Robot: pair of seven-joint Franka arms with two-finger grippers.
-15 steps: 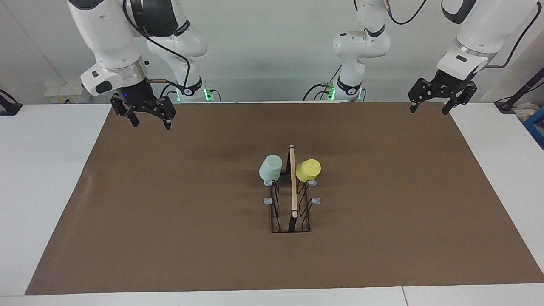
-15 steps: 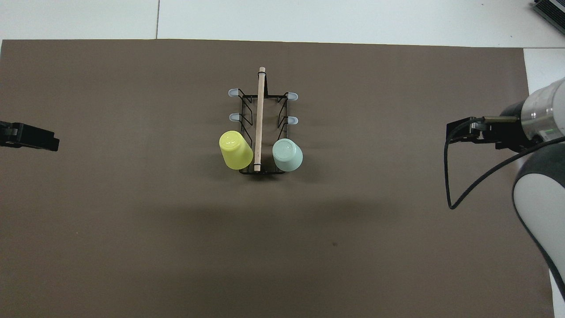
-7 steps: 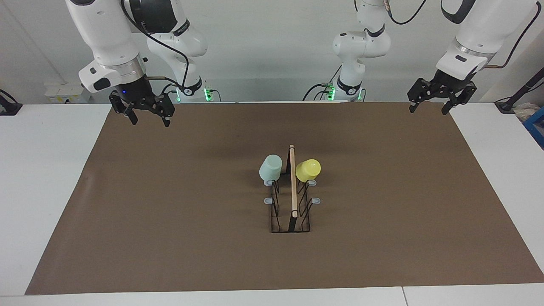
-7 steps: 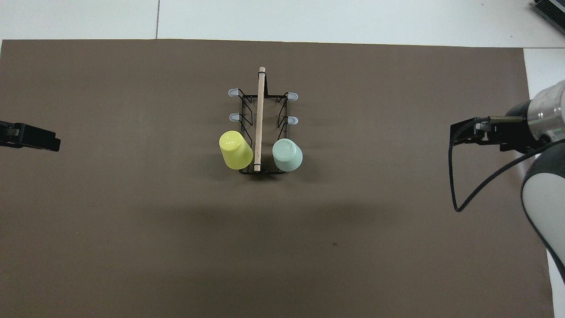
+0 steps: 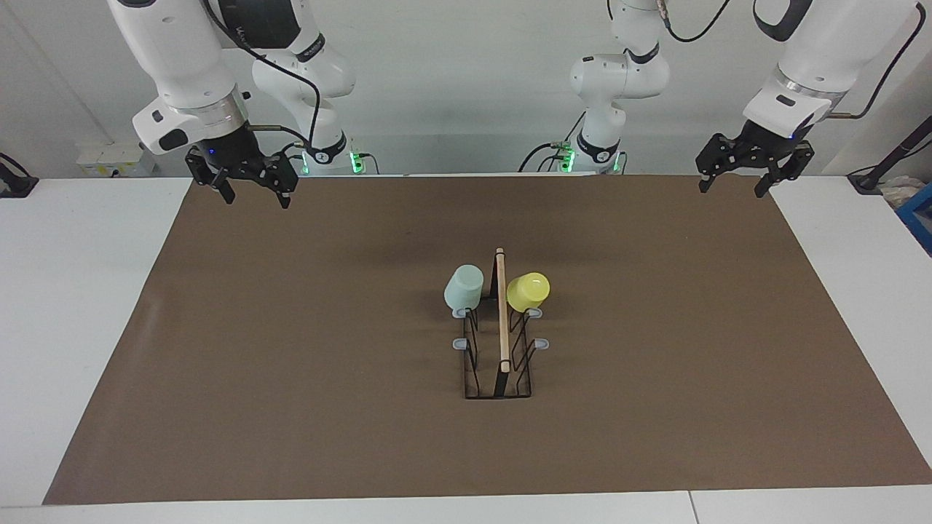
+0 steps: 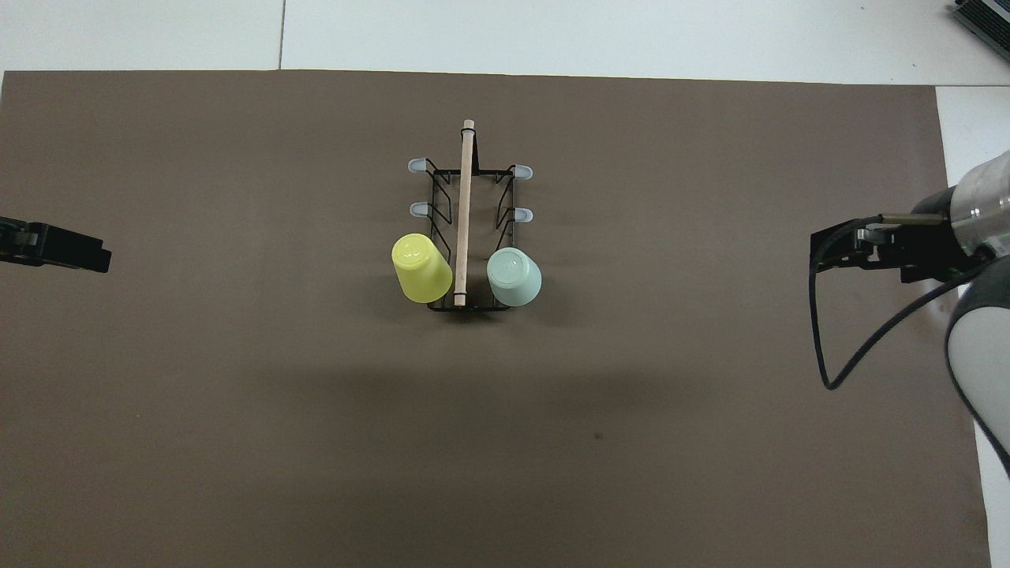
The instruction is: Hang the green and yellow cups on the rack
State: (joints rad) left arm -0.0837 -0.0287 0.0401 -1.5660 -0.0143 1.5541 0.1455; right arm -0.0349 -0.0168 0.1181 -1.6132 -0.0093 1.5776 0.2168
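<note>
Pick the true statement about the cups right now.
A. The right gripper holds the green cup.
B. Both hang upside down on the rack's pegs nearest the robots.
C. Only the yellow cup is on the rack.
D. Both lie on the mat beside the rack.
B: the green cup and yellow cup sit inverted, one on each side of the rack, at the end nearest the robots.

On the brown mat (image 6: 237,394) the rack (image 6: 465,229) carries the yellow cup (image 6: 420,268) and the green cup (image 6: 514,276) upside down on its two pegs nearest the robots, apparently one per side of the wooden bar (image 6: 465,209), while the left gripper (image 6: 59,248) and right gripper (image 6: 848,248) sit at the mat's ends.
</note>
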